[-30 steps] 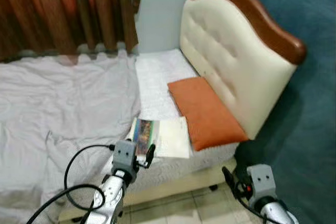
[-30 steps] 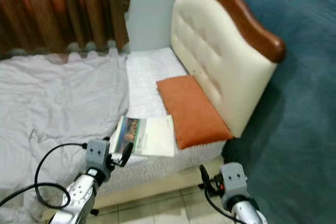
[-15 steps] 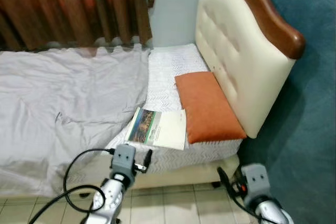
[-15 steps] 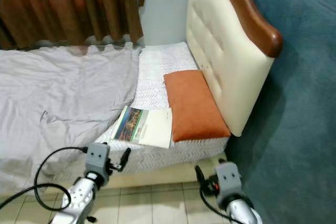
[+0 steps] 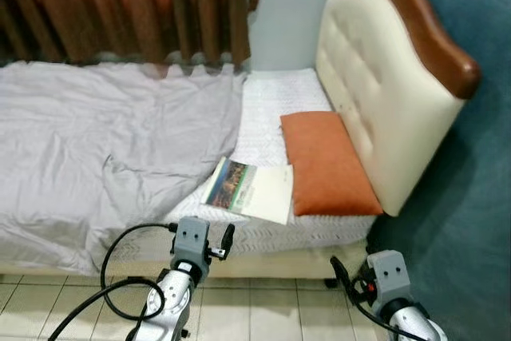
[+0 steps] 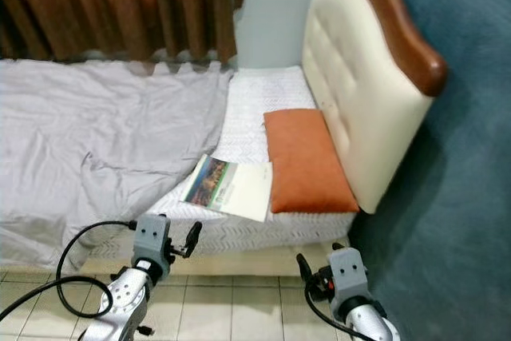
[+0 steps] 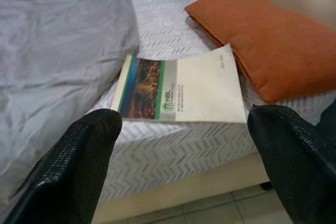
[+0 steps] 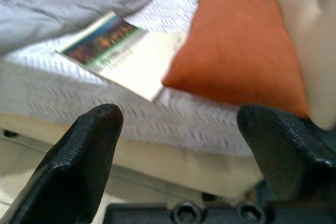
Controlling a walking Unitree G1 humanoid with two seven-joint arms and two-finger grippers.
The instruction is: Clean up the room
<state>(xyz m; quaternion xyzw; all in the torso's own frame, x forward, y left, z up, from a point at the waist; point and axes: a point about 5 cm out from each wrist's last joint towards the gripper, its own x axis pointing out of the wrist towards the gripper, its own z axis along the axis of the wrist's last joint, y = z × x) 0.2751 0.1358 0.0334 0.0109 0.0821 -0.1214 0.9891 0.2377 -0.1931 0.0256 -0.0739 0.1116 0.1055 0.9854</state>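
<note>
Left eye view: robot's standing on the tile floor just off the long side of the bed, both arms held low and forward.
Left gripper: hovers short of the bed edge, aimed straight at the booklet; fingers spread wide, nothing between them.
Right gripper: also low in front of the bed, nearer the headboard end, pointing at the mattress side under the pillow; fingers wide apart too, holding nothing.
Booklet: lying flat on the white patterned mattress cover, close to the bed's near edge; dark photo and green stripe on the part toward the sheet, plain cream toward the pillow. One corner just about meets the pillow, can't tell if it tucks under.
Orange pillow: flat on the mattress, right up against the headboard.
Headboard: cream tufted padding with a brown wooden top rail, at the robot's right end of the bed.
Grey sheet: rumpled, covers the rest of the bed away from the headboard, hangs over the near edge.
Curtain: brown-red, behind the bed.
Wall: dark teal, beyond the headboard.
</note>
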